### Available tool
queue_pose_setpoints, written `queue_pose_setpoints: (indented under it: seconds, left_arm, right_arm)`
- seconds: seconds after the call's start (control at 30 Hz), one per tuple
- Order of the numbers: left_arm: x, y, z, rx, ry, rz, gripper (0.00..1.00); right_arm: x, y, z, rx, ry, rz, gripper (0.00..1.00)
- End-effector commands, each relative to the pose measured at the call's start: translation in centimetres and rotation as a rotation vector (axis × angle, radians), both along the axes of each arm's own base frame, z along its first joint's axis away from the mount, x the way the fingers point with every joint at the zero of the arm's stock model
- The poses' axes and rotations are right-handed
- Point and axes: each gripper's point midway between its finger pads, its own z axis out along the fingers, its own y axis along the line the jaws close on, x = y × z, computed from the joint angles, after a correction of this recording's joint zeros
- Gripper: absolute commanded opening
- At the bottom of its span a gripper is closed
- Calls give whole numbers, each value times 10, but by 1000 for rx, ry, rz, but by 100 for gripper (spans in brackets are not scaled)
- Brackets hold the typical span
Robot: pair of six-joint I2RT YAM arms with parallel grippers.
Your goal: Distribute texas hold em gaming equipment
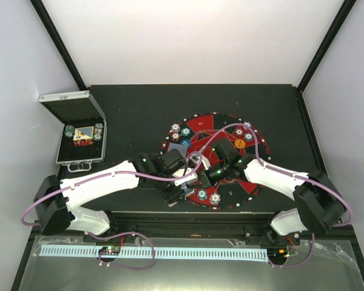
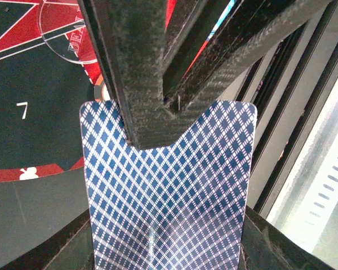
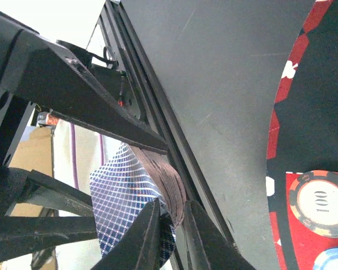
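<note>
Just inside the near edge of the bench, about midway along it, the two tools met over the near half of the round mat (image 1: 200, 124). The left tool was clamped on the deck of cards (image 3: 172, 180), its two fingers spread to either side of it, so that the pack bowed a little.

The top card (image 2: 169, 185) lay back-up. Its long axis ran straight out from the left wrist towards the right tool, whose converging fingers covered the card's far end. The left tool (image 2: 169, 230) was spread to the card's width, one finger at each long edge.

So the card was already between the left fingers, and the right arm was the one placed to take it. Drawing it off would likely mean pulling back along that long axis, away from the left tool with the right fingers, without dragging the cards beneath.

Some things were set out on the mat already. Two chip stacks (image 1: 208, 196) stood at its near rim, and more chips (image 1: 179, 134) on its far-left part, with others and an orange disc (image 1: 238, 143) far right. A clear lettered disc (image 2: 67, 28) lay just beyond the card. The open case (image 1: 79, 130) sat by the left edge.
</note>
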Motion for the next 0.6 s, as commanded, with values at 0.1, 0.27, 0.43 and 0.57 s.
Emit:
queue_pose_setpoints:
  seconds: [0.1, 0.27, 0.43, 0.57]
  left_arm:
    - [8, -9, 16, -30, -52, -9, 55]
    - [10, -9, 14, -23, -56, 0, 55]
    - [12, -6, 10, -11, -60, 11, 54]
    - [14, -4, 8, -1, -68, 23, 54]
  right_arm:
    - [6, -7, 3, -34, -30, -35, 9]
    - [9, -11, 5, -52, -50, -47, 1]
    - [14, -17, 9, -76, -73, -70, 1]
    - [20, -24, 13, -107, -112, -95, 1]
